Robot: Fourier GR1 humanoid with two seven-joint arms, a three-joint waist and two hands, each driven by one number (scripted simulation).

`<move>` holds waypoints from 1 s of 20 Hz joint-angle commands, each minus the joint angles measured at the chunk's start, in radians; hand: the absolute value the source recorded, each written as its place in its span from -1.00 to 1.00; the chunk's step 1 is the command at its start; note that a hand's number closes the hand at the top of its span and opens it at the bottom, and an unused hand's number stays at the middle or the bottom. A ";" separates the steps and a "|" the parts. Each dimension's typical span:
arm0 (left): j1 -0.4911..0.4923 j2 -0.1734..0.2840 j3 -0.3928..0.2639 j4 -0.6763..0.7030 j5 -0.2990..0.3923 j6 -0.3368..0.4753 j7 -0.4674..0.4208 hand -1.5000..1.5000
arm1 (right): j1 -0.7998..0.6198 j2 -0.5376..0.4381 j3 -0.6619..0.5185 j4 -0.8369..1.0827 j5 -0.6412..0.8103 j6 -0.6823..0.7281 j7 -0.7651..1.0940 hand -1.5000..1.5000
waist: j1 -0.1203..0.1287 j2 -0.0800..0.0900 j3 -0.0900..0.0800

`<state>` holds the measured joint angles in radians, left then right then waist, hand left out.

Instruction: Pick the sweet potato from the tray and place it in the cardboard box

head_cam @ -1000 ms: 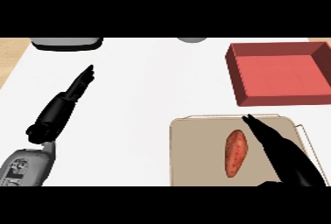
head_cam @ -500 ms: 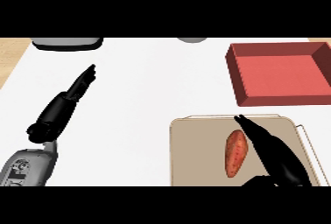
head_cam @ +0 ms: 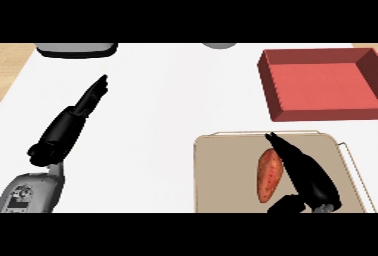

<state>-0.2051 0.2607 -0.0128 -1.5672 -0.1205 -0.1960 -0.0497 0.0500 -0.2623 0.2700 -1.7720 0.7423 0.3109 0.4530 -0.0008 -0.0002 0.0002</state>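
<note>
An orange sweet potato (head_cam: 269, 174) lies lengthwise on the beige tray (head_cam: 225, 175) at the lower right. My right hand (head_cam: 306, 172) lies along the potato's right side with straight fingers touching it and pointing away from me, the thumb tucked low near the potato's near end. The red box (head_cam: 322, 82) stands open at the upper right, beyond the tray, with nothing inside. At the left, well away from both, my left hand (head_cam: 74, 117) rests open over the white counter, fingers pointing up.
A grey appliance (head_cam: 77, 49) sits at the counter's far left edge, and a small grey round object (head_cam: 219, 45) shows at the far middle edge. Wood surface shows beyond the counter's left corner.
My right hand has slid left across the tray until its fingers lie against the sweet potato's right side. The potato, the box and the left hand stay where they were.
</note>
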 commanded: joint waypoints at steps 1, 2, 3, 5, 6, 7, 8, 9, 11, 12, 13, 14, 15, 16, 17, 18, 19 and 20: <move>0.015 -0.014 0.021 -0.038 -0.006 -0.009 0.022 0.00 | -0.021 0.016 -0.032 0.098 0.000 -0.014 -0.090 -1.00 | 0.001 0.000 0.000; -0.002 -0.023 0.011 -0.002 -0.035 -0.010 0.007 0.00 | 0.001 -0.012 -0.055 0.055 -0.010 0.016 -0.107 -1.00 | -0.001 0.000 0.000; -0.019 -0.038 -0.002 0.064 -0.051 0.005 -0.047 0.00 | -0.018 0.003 -0.007 0.120 0.043 -0.033 -0.141 1.00 | -0.001 0.001 0.000; 0.009 -0.029 0.007 -0.079 -0.010 -0.011 0.058 0.00 | -0.038 -0.005 -0.010 0.100 0.043 -0.060 -0.195 1.00 | 0.004 -0.001 0.000; -0.011 0.002 0.042 -0.023 0.004 -0.039 -0.002 0.00 | -0.013 -0.024 0.000 0.081 0.061 -0.070 -0.226 1.00 | 0.001 0.000 0.000; 0.003 -0.009 0.034 0.010 -0.009 -0.030 -0.012 0.00 | -0.019 0.022 0.045 0.128 0.126 -0.157 -0.236 1.00 | 0.002 0.000 0.000; 0.015 -0.018 0.018 -0.028 -0.020 -0.028 0.011 0.00 | -0.056 0.023 0.012 0.173 0.126 -0.173 -0.254 1.00 | 0.003 0.000 0.000; 0.049 -0.049 -0.001 -0.013 -0.028 -0.014 -0.030 0.00 | -0.068 0.002 -0.019 0.134 0.112 -0.153 -0.251 1.00 | 0.002 0.000 0.000; -0.023 -0.013 0.043 0.026 -0.022 -0.031 -0.025 0.00 | -0.064 0.072 0.044 0.190 0.200 -0.249 -0.237 1.00 | 0.002 0.001 0.000; -0.041 -0.017 0.044 0.050 -0.018 -0.042 -0.016 0.00 | -0.053 0.027 0.004 0.168 0.176 -0.234 -0.287 1.00 | -0.001 0.000 0.000; -0.001 -0.046 0.019 0.064 -0.061 -0.005 -0.069 0.00 | -0.060 0.023 -0.010 0.112 0.163 -0.208 -0.269 1.00 | -0.001 0.000 0.000; -0.010 -0.023 0.032 -0.003 -0.025 -0.043 -0.007 0.00 | 0.028 0.029 0.045 0.027 0.205 -0.234 -0.254 1.00 | -0.003 -0.001 0.000; 0.014 -0.046 0.010 -0.027 -0.022 -0.029 0.028 0.00 | -0.043 -0.022 0.084 0.142 0.193 -0.212 -0.400 1.00 | 0.010 -0.001 0.001; -0.043 -0.045 0.020 0.002 -0.019 -0.024 0.038 0.00 | -0.050 -0.105 0.116 0.058 0.148 -0.120 -0.499 1.00 | 0.004 -0.002 0.001; -0.036 -0.024 0.024 0.010 -0.018 -0.043 -0.002 0.00 | -0.087 -0.130 0.177 0.043 0.156 -0.083 -0.567 1.00 | 0.021 -0.001 0.000; -0.030 -0.027 0.023 0.023 -0.018 -0.043 -0.005 0.00 | -0.079 -0.192 0.227 0.030 0.163 -0.057 -0.668 1.00 | 0.028 0.001 0.000; -0.040 -0.035 0.018 0.022 -0.018 -0.041 -0.011 0.00 | -0.102 -0.216 0.288 0.016 0.175 -0.033 -0.739 1.00 | 0.045 0.002 0.000; -0.042 -0.027 0.012 0.015 -0.014 -0.057 0.006 0.00 | -0.106 -0.258 0.341 -0.014 0.187 -0.015 -0.814 1.00 | 0.055 -0.004 0.001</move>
<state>-0.2330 0.2302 0.0071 -1.5527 -0.1404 -0.2352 -0.0522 -0.0231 -0.4051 0.4595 -1.7320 0.9095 0.2249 -0.1235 0.0247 -0.0026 -0.0019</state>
